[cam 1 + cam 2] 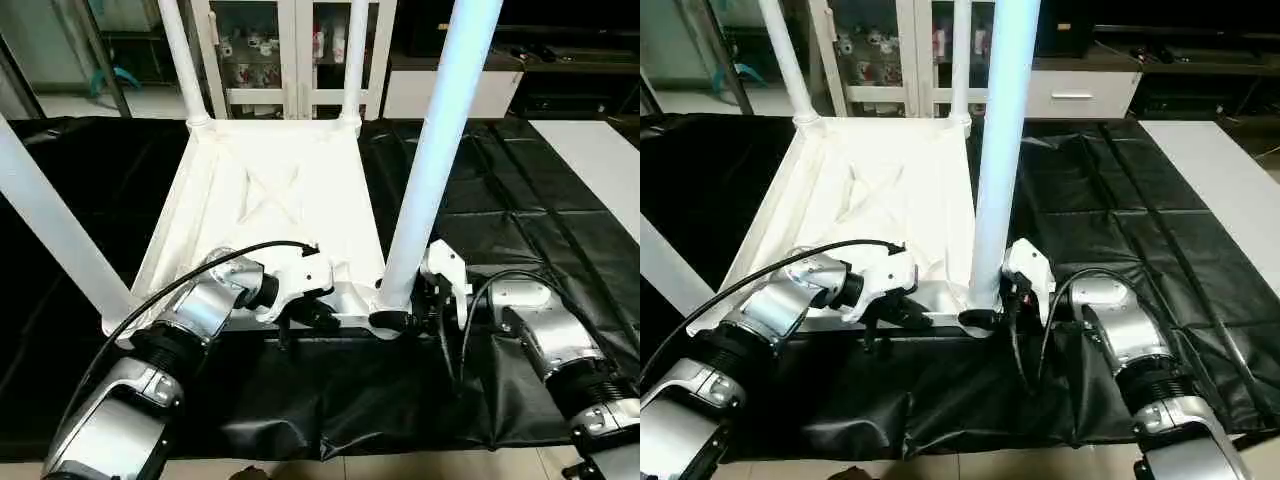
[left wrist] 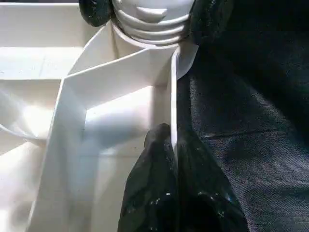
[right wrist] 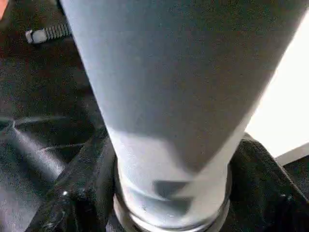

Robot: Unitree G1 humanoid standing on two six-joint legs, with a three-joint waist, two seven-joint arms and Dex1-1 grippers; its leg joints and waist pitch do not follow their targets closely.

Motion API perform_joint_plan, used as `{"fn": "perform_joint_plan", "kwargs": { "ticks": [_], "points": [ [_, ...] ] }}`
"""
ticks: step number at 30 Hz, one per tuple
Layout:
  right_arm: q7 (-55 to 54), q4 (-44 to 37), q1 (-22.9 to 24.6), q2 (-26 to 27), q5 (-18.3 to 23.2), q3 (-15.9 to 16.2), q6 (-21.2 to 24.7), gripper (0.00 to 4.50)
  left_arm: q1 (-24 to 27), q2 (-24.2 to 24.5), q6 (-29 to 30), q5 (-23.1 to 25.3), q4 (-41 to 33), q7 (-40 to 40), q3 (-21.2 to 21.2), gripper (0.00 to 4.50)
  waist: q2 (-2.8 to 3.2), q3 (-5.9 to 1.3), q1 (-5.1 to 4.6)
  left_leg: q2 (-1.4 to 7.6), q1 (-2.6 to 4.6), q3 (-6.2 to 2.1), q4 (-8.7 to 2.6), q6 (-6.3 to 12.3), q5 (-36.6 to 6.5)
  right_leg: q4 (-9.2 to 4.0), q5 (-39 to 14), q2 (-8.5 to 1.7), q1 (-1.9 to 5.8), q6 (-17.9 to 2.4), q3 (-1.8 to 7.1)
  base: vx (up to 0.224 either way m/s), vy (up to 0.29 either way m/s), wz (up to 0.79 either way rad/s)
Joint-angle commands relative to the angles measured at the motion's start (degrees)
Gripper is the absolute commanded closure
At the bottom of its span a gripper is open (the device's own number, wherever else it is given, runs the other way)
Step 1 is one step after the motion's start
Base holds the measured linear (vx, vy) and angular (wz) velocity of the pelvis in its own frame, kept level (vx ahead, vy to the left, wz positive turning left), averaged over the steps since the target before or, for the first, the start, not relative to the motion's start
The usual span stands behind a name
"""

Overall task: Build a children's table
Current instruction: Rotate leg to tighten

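Across the middle of our head views, the children's table [image 1: 270,200] lies upside down on the black-draped worktable [image 1: 500,200], its legs standing in the corner sockets. Our left gripper [image 1: 318,312] is pinched tight on the tabletop's near rim, low and centre in frame. Just right of it, our right gripper [image 1: 400,318] straddles the base of the near right leg [image 1: 435,150], one finger on each side where the leg meets its socket.
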Motion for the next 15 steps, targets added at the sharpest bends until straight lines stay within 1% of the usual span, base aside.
{"fn": "perform_joint_plan", "kwargs": {
  "ticks": [1,2,4,5,6,7,8,9,10,11,12,13,14,15],
  "points": [
    [-5.28,2.01,-0.99,2.14,1.01,-2.47,0.88,1.79,1.49,-2.07,0.82,0.09,1.65,0.06,-2.2,4.5,0.0,-3.28,-0.19,2.4,0.76,-1.05,-4.35,2.61,-13.02,-3.44,-12.72,-3.24,2.4,-13.94,1.84,0.0,0.0,0.0],
    [-5.28,2.01,-0.99,2.14,1.01,-2.47,0.88,1.79,1.49,-2.07,0.82,0.09,1.65,0.06,-2.2,4.5,-0.16,-3.19,-0.42,2.37,0.7,-0.98,-4.4,2.48,-13.67,-3.59,-13.05,-3.18,2.33,-13.92,1.85,0.0,0.0,0.0],
    [-9.31,3.44,-1.02,3.7,1.4,-4.16,0.67,1.79,1.0,-2.91,0.87,-0.08,3.08,1.83,-1.41,4.5,-0.29,-3.11,-0.66,2.31,0.92,-1.05,-4.58,1.57,-15.47,-3.86,-15.17,-3.26,2.29,-13.66,1.86,0.0,0.0,0.0],
    [-13.26,4.59,-1.14,4.96,1.47,-5.44,0.49,1.8,0.51,-3.68,0.57,0.01,4.38,3.83,-0.81,4.5,-0.61,-3.02,-0.9,2.19,0.65,-1.23,-4.76,1.14,-16.18,-3.98,-17.28,-3.37,2.6,-12.92,1.79,0.0,0.0,0.0],
    [-19.36,6.24,-1.47,6.98,1.64,-7.32,0.56,1.8,-0.42,-4.89,0.46,0.16,6.42,7.14,0.19,4.5,-0.51,-2.76,-1.24,2.16,0.67,-1.33,-4.99,0.62,-17.17,-4.4,-20.46,-3.45,2.26,-11.88,1.83,0.0,0.0,0.0],
    [-24.73,7.62,-1.78,8.71,1.58,-8.77,0.83,1.8,-1.25,-6.01,0.56,0.16,8.21,10.03,1.15,4.5,-0.59,-2.74,-1.43,2.05,0.85,-1.35,-4.96,0.21,-18.02,-4.68,-22.53,-3.53,2.11,-11.2,1.84,0.0,0.0,0.0],
    [-28.11,8.4,-1.95,9.81,1.36,-9.46,1.03,1.8,-1.88,-6.78,0.47,0.28,9.48,12.31,1.76,4.5,-0.74,-2.71,-1.94,1.89,0.97,-1.51,-5.02,-0.57,-18.55,-4.81,-24.53,-3.54,2.14,-10.35,1.85,0.0,0.0,0.0],
    [-32.64,9.36,-2.17,11.22,0.59,-9.94,0.76,1.8,-2.85,-7.85,0.38,0.51,11.26,15.64,2.56,4.5,-0.69,-2.79,-2.14,1.87,0.89,-1.68,-5.12,-0.83,-18.56,-4.82,-25.06,-3.65,2.22,-10.09,1.79,0.0,0.0,0.0],
    [-33.61,9.55,-2.23,11.51,0.37,-10.0,0.62,1.8,-3.07,-8.07,0.4,0.55,11.63,16.32,2.73,4.5,-0.62,-2.67,-2.57,1.79,0.78,-1.79,-5.26,-1.03,-19.13,-5.07,-26.58,-3.51,2.22,-9.21,1.69,0.0,0.0,0.0],
    [-40.78,11.83,-3.12,14.03,-0.55,-10.91,-0.05,1.8,-4.68,-10.06,0.99,0.56,14.07,21.86,4.35,4.5,-0.36,-2.74,-2.63,1.75,1.03,-1.86,-5.2,-0.8,-20.0,-5.3,-27.69,-3.58,2.1,-8.71,1.68,0.0,0.0,0.0],
    [-42.29,12.44,-3.39,14.64,-0.54,-11.22,-0.09,1.8,-5.04,-10.54,1.19,0.52,14.58,23.26,4.78,4.5,-0.37,-2.68,-2.86,1.77,1.45,-1.68,-5.07,-0.96,-20.61,-5.62,-27.87,-3.55,1.54,-8.88,1.82,0.0,0.0,0.0],
    [-42.7,12.6,-3.46,14.81,-0.54,-11.31,-0.1,1.8,-5.14,-10.67,1.24,0.51,14.71,23.65,4.89,4.5,-0.49,-2.65,-2.98,1.63,1.37,-1.65,-5.09,-0.8,-20.77,-5.66,-28.1,-3.44,1.58,-8.84,1.78,0.0,0.0,0.0],
    [-46.63,14.03,-4.21,16.12,-0.96,-11.82,-0.79,1.8,-5.97,-11.66,1.6,0.73,16.02,26.48,5.39,4.5,-0.22,-2.79,-3.04,1.64,1.07,-1.77,-5.13,-0.62,-20.22,-5.42,-27.28,-3.45,1.84,-8.88,1.74,0.0,0.0,0.0],
    [-49.53,15.22,-4.91,17.36,-1.23,-12.13,-1.57,1.8,-6.74,-12.44,1.72,1.21,17.23,29.43,5.65,4.5,-0.33,-2.83,-3.18,1.7,1.16,-1.68,-5.14,-0.46,-20.02,-5.45,-25.84,-3.3,1.69,-9.04,1.79,0.0,0.0,0.0]
  ]
}}
